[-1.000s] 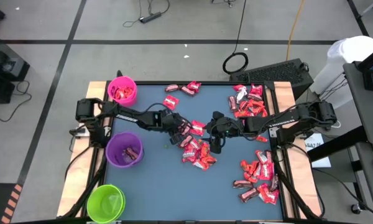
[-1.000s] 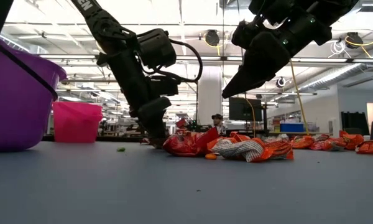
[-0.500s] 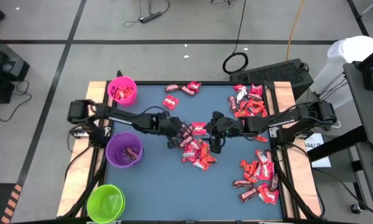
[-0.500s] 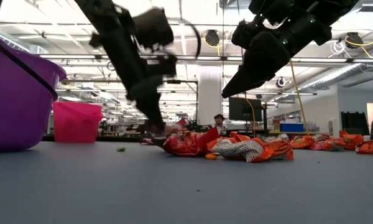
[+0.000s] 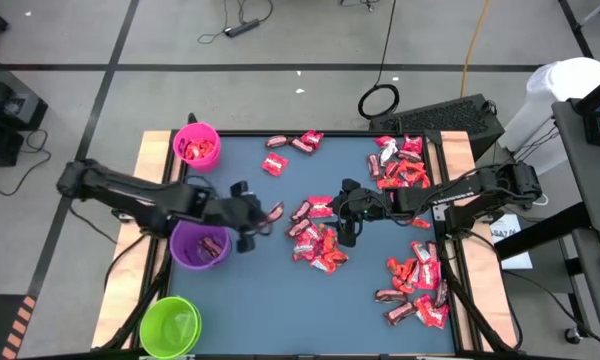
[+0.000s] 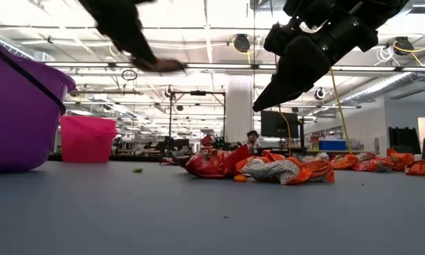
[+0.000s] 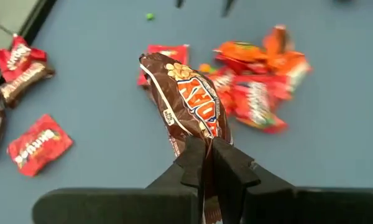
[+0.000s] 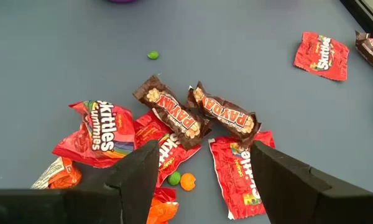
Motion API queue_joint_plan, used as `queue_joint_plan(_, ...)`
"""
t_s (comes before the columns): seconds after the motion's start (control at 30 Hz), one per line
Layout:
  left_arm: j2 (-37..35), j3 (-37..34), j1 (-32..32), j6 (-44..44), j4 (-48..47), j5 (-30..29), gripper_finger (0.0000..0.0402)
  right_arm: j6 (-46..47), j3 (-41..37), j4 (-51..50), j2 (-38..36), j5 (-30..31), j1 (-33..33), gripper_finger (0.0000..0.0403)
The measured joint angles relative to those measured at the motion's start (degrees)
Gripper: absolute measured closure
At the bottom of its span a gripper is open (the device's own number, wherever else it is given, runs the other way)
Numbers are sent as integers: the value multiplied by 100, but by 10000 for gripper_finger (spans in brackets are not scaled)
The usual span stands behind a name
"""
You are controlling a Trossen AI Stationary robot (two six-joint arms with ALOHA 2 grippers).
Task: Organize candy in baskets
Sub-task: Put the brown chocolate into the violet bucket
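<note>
High view – left gripper [image 5: 267,216]: lifted over the blue table [image 5: 250,300], just right of the purple basket [image 5: 200,242], clamped on a dark brown candy bar [image 5: 274,212].
High view – baskets: pink basket [image 5: 196,145] at the far left corner with red pieces inside; purple one holds a dark piece; lime green basket [image 5: 170,325] at the near left corner.
High view – candy: central heap [image 5: 318,240] of red wrappers; more piles along the right edge and a few pieces at the far edge.
High view – right gripper [image 5: 346,228]: hangs at the right side of the central heap.
Low view – held bar [image 6: 163,65]: raised high, clear of the table.
Left wrist view – bar [image 7: 189,99]: brown wrapper, orange-white lettering, pinched at one end between the fingers [image 7: 189,165].
Right wrist view – right gripper [image 8: 202,165]: fingers spread wide, nothing between them; two brown bars [image 8: 199,115] and red packets lie below, with green and orange specks [image 8: 180,180] beside them.
</note>
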Motion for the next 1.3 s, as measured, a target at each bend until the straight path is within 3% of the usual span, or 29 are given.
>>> queue_joint_plan(0.33, -1377, 0, -706, -1489, -1885, 343, 375, 17, 0, 36, 0, 0, 0, 163)
queue_joint_plan(0.53, -1678, 0, -918, -2426, -3121, 789, 375, 17, 0, 49, 0, 0, -1, 163)
queue_joint_plan(0.8, -1817, 0, -1223, -3377, -3772, 1329, 375, 17, 0, 49, 0, 0, 0, 163)
queue_joint_plan(1.3, -1795, -195, -1386, -2823, -3798, 1198, 375, 17, 0, 78, 0, 0, 1, 163)
